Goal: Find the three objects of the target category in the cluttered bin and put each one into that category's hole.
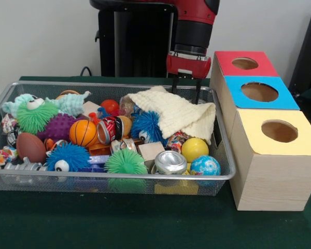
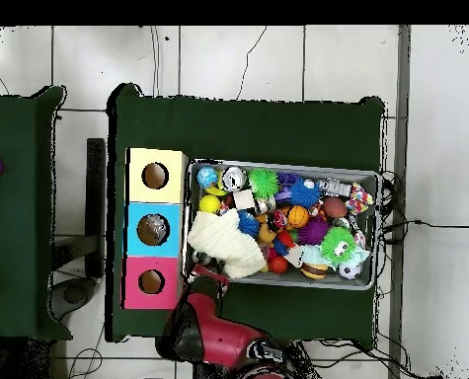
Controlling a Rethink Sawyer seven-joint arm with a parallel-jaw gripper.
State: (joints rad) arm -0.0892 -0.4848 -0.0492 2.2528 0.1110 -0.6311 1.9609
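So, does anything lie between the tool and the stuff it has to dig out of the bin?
Yes: a cream cloth is draped over the bin corner nearest the open tool, hiding whatever sits beneath it.

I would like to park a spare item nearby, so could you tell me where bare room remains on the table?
The green cloth is bare in front of the bin, all along its near rim. A narrow strip runs between the bin and the yellow-topped box. The bin itself is crowded throughout; the cream cloth covers its far corner, where the claw hangs open.
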